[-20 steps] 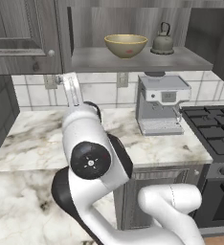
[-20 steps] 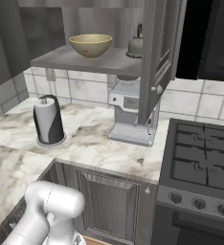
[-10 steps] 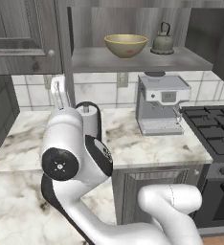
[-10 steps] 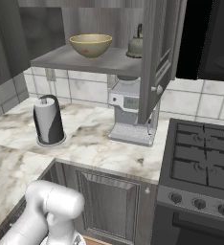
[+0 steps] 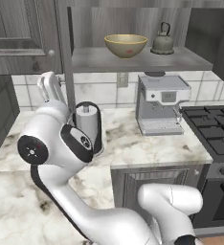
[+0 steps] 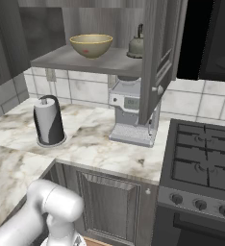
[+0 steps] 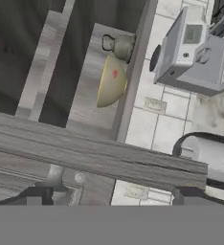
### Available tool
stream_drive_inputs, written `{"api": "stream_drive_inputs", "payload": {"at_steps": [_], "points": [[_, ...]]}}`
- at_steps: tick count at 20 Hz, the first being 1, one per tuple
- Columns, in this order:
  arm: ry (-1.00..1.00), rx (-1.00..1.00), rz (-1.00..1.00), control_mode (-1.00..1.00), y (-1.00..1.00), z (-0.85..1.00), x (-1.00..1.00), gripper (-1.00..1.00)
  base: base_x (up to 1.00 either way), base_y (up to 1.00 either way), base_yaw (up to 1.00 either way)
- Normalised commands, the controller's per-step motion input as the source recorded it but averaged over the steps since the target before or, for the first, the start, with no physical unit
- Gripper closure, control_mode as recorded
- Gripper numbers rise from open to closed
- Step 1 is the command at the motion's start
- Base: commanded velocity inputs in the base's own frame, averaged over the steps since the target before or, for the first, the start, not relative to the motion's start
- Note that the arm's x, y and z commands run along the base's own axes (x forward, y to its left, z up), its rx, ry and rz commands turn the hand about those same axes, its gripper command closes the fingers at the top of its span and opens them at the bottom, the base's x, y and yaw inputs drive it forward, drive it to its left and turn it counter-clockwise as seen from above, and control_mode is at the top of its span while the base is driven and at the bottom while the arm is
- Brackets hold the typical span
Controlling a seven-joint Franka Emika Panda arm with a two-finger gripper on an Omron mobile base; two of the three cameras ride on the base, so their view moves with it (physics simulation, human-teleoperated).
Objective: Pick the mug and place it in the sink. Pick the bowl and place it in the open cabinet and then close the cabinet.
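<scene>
The yellowish bowl [image 5: 126, 45] [image 6: 91, 44] [image 7: 111, 82] stands on the grey shelf of the open cabinet [image 5: 133, 60] [image 6: 81, 59]. The cabinet's door [image 6: 157, 57] hangs open to the right. My gripper [image 5: 50, 81] [image 7: 109, 198] points up in front of the wall tiles, below and left of the shelf and apart from the bowl. It is open, with nothing between its fingers. The mug and the sink are out of view.
A grey kettle [image 5: 162, 43] [image 6: 135, 45] shares the shelf with the bowl. Below stand a coffee machine [image 5: 162, 103] [image 6: 132, 115] and a paper towel holder [image 5: 88, 123] [image 6: 48, 120] on the marble counter [image 6: 90, 144]. A stove [image 6: 201, 163] lies right; a closed cabinet door [image 5: 18, 33] is left.
The arm has swung to the left and carried the open gripper leftward along the tiled wall. The bowl has stayed on the shelf.
</scene>
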Motion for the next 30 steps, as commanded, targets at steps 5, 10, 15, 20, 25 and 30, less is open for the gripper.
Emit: {"api": "stream_drive_inputs", "payload": {"at_steps": [5, 10, 15, 20, 25, 30], "points": [[-0.02, 0.00, -0.15, -1.00, 0.00, -0.02, 0.16, -1.00, 0.00, 0.00, 0.00], [-0.03, 0.00, -0.15, -1.00, 0.00, -0.01, 0.11, -1.00, 0.00, 0.00, 0.00], [-0.02, 0.04, -0.12, -1.00, -0.17, -0.01, 0.21, -1.00, 0.00, 0.00, 0.00], [-0.03, 0.09, -0.01, -1.00, -0.62, 0.00, 0.43, -1.00, 0.00, 0.00, 0.00], [-0.11, 0.13, 0.00, -1.00, -0.71, 0.00, 0.08, -1.00, 0.00, 0.00, 0.00], [-0.14, 0.12, 0.00, -1.00, -0.73, 0.00, 0.20, -1.00, 0.00, 0.00, 0.00]]}}
